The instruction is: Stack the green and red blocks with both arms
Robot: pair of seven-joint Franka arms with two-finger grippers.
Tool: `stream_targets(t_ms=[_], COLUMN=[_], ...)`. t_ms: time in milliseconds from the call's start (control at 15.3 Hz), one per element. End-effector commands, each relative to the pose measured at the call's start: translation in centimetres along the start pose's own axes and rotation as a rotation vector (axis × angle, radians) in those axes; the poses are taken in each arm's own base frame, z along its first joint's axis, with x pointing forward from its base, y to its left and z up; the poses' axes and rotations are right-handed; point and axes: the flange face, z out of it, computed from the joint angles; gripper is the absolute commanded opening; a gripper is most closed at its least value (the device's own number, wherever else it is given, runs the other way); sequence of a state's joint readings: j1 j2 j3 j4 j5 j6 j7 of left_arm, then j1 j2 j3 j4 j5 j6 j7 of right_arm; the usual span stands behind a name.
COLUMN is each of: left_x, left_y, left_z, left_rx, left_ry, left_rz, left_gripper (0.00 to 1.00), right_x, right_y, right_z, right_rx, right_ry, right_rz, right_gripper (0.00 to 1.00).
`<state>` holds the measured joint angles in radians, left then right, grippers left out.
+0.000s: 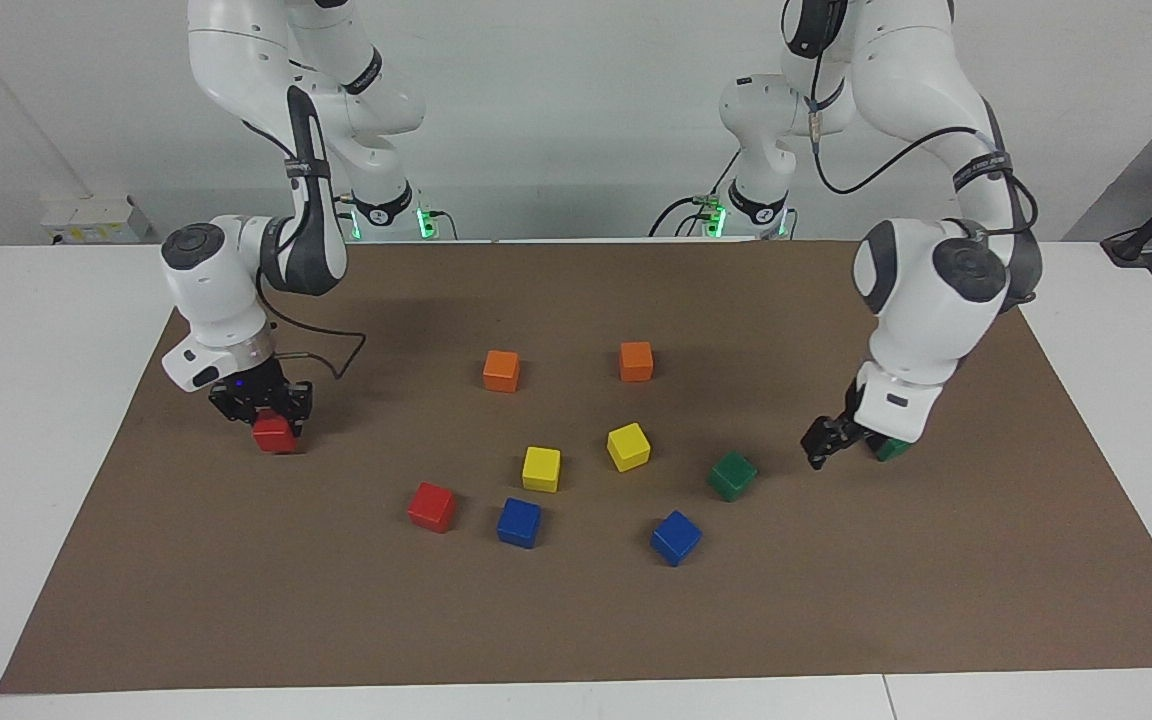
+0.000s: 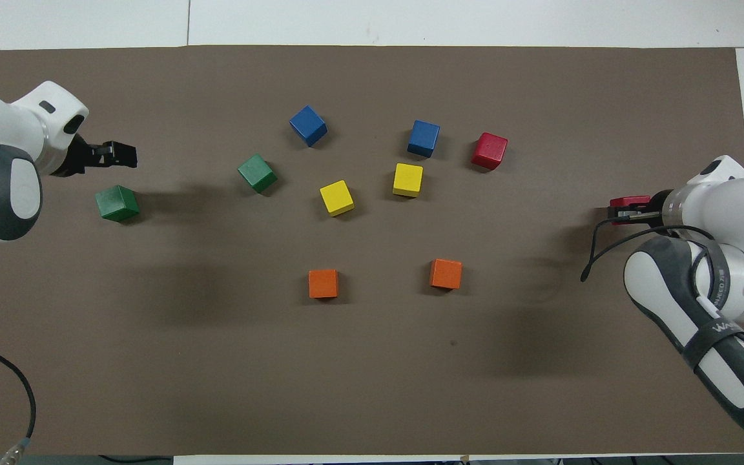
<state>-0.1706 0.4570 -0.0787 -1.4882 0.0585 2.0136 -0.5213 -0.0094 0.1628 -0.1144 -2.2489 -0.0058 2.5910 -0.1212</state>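
Note:
One green block (image 1: 892,450) (image 2: 117,203) lies free on the brown mat (image 1: 576,620) toward the left arm's end. My left gripper (image 1: 826,445) (image 2: 123,154) hovers open just beside it, holding nothing. A second green block (image 1: 732,475) (image 2: 256,172) sits nearer the middle. My right gripper (image 1: 266,408) (image 2: 627,208) is shut on a red block (image 1: 274,433) (image 2: 630,201), low at the right arm's end of the mat; I cannot tell whether that block touches the mat. Another red block (image 1: 432,506) (image 2: 489,150) rests beside a blue one.
Two orange blocks (image 1: 501,370) (image 1: 636,361) lie nearer to the robots. Two yellow blocks (image 1: 541,468) (image 1: 628,446) and two blue blocks (image 1: 519,522) (image 1: 675,537) cluster mid-mat. White table (image 1: 36,400) surrounds the mat. A black cable (image 2: 23,394) curls at the left arm's near corner.

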Motion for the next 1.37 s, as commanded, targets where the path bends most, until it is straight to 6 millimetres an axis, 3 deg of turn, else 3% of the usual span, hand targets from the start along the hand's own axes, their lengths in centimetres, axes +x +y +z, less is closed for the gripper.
stream_targets(t_ms=[0, 65, 131, 392, 718, 849, 1045, 1110, 1176, 1241, 1306], left_x=[1.6, 0.4, -0.2, -1.8, -3.8, -5.3, -6.5, -6.5, -6.4, -6.3, -6.2], left_y=[6.2, 7.7, 7.4, 6.5, 5.7, 6.3, 7.0, 7.0, 7.0, 6.8, 6.6], left_z=[2.8, 3.9, 5.5, 7.5, 9.2, 9.8, 10.2, 10.2, 10.2, 10.1, 10.0], left_rx=[0.046, 0.061, 0.080, 0.057, 0.081, 0.080, 0.069, 0.068, 0.067, 0.074, 0.079], left_ry=[0.007, 0.020, 0.037, 0.077, 0.044, 0.040, 0.046, 0.047, 0.048, 0.044, 0.040], left_rz=[-0.175, -0.184, -0.189, -0.249, -0.236, -0.213, -0.194, -0.194, -0.195, -0.194, -0.192], left_gripper=[1.00, 1.00, 1.00, 1.00, 1.00, 1.00, 1.00, 1.00, 0.67, 0.17, 0.00], right_x=[0.4, 0.5, 0.5, 1.3, 8.6, 9.9, 13.2, 14.2, 15.0, 15.5, 15.6], right_y=[0.4, 0.4, 0.4, 0.4, -3.2, -7.1, -13.3, -16.4, -18.0, -18.9, -19.6], right_z=[0.0, -0.1, -0.1, -0.8, -6.6, -7.2, -5.6, -4.9, -4.6, -4.1, -3.5], right_rx=[0.001, 0.000, 0.001, -0.001, 0.001, 0.001, -0.017, -0.025, -0.033, -0.040, -0.045], right_ry=[0.019, 0.018, 0.019, 0.020, -0.099, -0.093, -0.097, -0.110, -0.110, -0.112, -0.119], right_rz=[-0.005, -0.007, -0.007, -0.022, -0.018, 0.041, 0.239, 0.307, 0.369, 0.407, 0.419], right_gripper=[0.77, 1.00, 1.00, 1.00, 1.00, 1.00, 1.00, 1.00, 1.00, 1.00, 1.00])
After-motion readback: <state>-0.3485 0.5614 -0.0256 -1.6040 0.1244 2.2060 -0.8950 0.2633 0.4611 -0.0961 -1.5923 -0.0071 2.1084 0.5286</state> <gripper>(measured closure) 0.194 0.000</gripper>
